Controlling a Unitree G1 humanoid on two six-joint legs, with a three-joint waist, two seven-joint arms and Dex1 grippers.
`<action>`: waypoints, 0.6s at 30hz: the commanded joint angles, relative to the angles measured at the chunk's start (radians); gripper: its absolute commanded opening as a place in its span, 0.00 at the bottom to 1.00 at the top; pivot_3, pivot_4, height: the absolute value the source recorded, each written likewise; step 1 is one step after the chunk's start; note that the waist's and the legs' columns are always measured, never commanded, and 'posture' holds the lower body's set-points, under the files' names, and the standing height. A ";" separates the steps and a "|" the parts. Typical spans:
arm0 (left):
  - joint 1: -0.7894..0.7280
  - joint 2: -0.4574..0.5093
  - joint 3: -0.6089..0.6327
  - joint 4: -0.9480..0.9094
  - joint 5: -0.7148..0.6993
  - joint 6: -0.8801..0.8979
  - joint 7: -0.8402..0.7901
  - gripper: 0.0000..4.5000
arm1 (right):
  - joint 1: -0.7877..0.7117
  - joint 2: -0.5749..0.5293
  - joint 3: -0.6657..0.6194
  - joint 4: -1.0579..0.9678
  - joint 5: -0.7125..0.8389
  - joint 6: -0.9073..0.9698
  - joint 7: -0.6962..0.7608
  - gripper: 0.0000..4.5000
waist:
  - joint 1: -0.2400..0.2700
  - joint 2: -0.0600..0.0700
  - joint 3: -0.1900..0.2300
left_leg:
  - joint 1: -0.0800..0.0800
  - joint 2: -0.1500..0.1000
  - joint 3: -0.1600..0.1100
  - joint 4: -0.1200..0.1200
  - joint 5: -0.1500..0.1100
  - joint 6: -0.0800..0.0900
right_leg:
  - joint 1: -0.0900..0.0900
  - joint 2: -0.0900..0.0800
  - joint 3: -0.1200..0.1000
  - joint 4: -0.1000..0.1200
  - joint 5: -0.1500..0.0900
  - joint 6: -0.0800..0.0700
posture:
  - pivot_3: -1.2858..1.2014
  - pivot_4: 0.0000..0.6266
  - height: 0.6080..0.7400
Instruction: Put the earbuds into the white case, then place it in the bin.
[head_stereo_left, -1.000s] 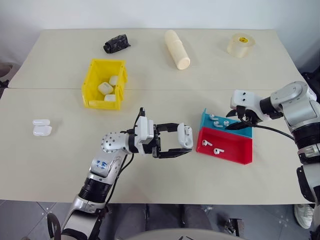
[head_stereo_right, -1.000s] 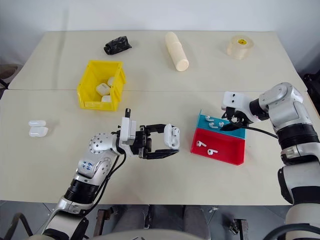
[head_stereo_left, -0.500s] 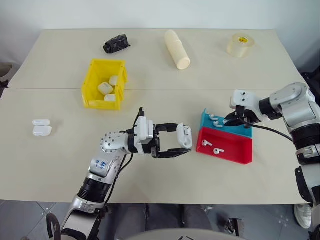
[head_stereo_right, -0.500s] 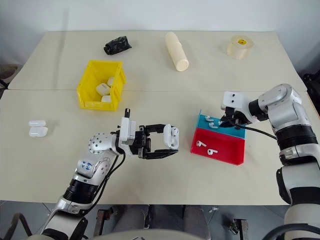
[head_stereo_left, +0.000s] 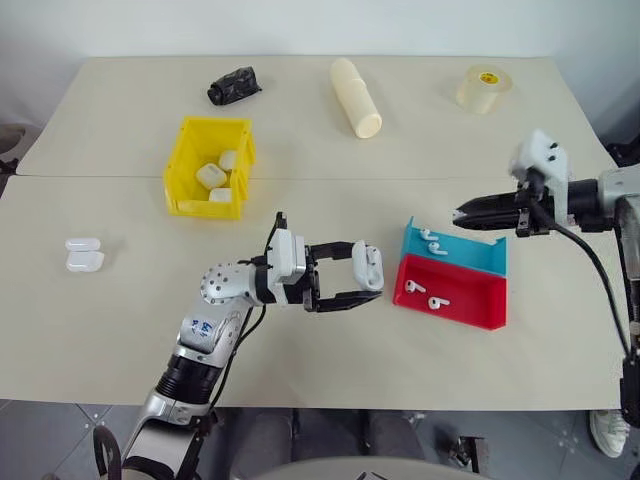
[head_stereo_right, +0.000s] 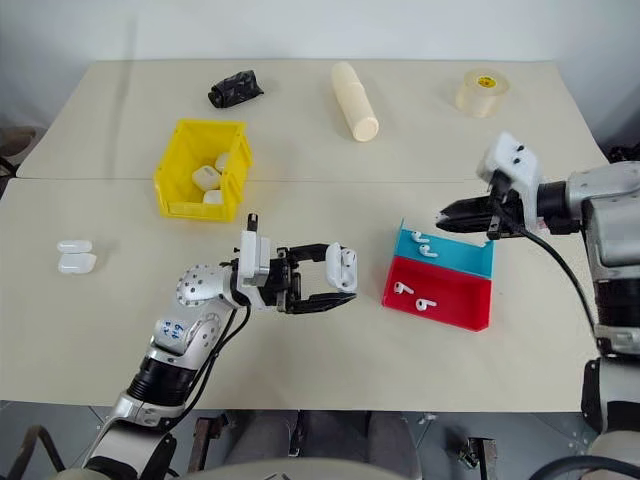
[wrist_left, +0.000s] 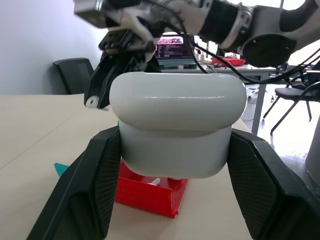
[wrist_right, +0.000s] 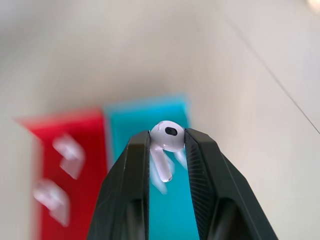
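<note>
Two grippers grip: left gripper (head_stereo_left: 366, 287) a white case (head_stereo_left: 368, 268), right gripper (wrist_right: 167, 146) an earbud (wrist_right: 166, 137), above the blue tray (head_stereo_left: 470, 255)

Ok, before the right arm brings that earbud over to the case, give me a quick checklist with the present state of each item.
1. Earbud pinched in the right tool: ok, head between the fingertips, stem hanging free.
2. Right tool lifted off the blue tray: ok.
3. White case gripped by the left tool: ok, clamped from both sides.
4. Case lid open to take the earbud: cannot tell.
5. Earbuds remaining for later: ok, two in the blue tray, two in the red tray.
6. Yellow bin has room: ok, a few cases inside, space left.
</note>
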 joint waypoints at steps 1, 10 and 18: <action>-0.038 -0.017 0.005 0.023 0.012 -0.012 0.014 0.65 | 0.093 0.154 -0.188 -0.233 0.263 0.201 -0.155 0.22 | 0.004 0.000 0.000 | 0.000 0.000 0.000 0.001 0.000 0.000 | 0.000 0.000 0.000 0.000 0.000 0.000 | 0.52 0.24 1.00; -0.088 -0.022 0.016 0.060 0.000 0.014 0.007 0.65 | 0.354 0.538 -0.344 -0.583 0.685 0.289 -0.579 0.22 | 0.019 0.000 0.000 | 0.000 -0.004 -0.002 0.003 0.000 0.000 | 0.000 -0.003 0.000 0.005 0.000 0.000 | 0.52 0.24 1.00; -0.116 -0.031 0.035 0.060 -0.020 0.068 0.013 0.65 | 0.482 0.593 -0.276 -0.631 0.761 0.153 -0.695 0.22 | 0.012 0.000 0.000 | 0.000 -0.004 -0.002 0.001 0.000 0.000 | -0.001 -0.001 0.000 0.006 0.000 0.000 | 0.52 0.24 1.00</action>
